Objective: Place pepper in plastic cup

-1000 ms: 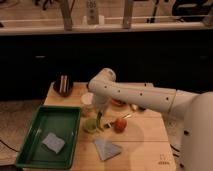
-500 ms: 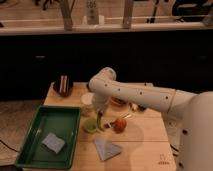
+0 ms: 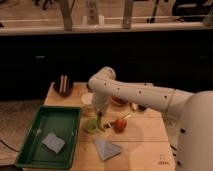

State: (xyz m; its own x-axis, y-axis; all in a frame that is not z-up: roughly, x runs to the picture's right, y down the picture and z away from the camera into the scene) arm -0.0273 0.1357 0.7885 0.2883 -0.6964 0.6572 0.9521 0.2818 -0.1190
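Observation:
On the wooden table, the small yellow-green plastic cup (image 3: 90, 125) stands just right of the green tray. My gripper (image 3: 100, 116) hangs straight down from the white arm at the cup's right rim. It is shut on the slender green pepper (image 3: 102, 123), which points down beside the cup's right edge, between the cup and the orange-red fruit. The pepper's lower tip is about level with the cup's side. I cannot tell whether the pepper touches the cup.
A round orange-red fruit (image 3: 120, 123) lies right of the gripper. An opaque whitish cup (image 3: 87, 99) stands behind the plastic cup. The green tray (image 3: 30, 145) holds a grey-blue sponge (image 3: 53, 142). A grey cloth (image 3: 106, 148) lies in front, and a dark round item (image 3: 63, 85) at the back left.

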